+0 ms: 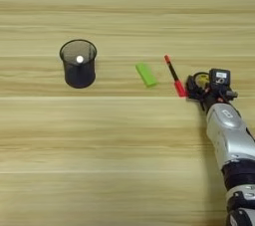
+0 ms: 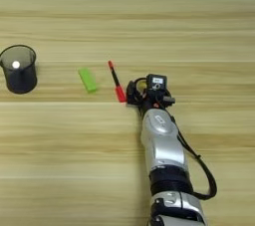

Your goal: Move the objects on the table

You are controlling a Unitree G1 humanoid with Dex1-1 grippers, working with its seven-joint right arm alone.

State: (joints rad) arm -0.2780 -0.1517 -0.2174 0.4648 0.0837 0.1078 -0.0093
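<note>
Gripper (image 2: 135,90) of mine sits over the black tape roll (image 2: 141,86), hiding most of it, and I cannot tell how it stands. Just left of it lies the pen (image 2: 115,81), then the green block (image 2: 88,79), with the mesh cup (image 2: 19,69) far left. My silver forearm (image 2: 160,140) reaches up the bench (image 2: 127,16) from the bottom edge.

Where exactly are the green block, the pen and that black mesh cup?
green block (image 1: 146,74): left eye view, middle of its top face.
pen (image 2: 114,79): right eye view, black shaft between its red ends.
black mesh cup (image 1: 79,73): left eye view, its outer wall.
</note>
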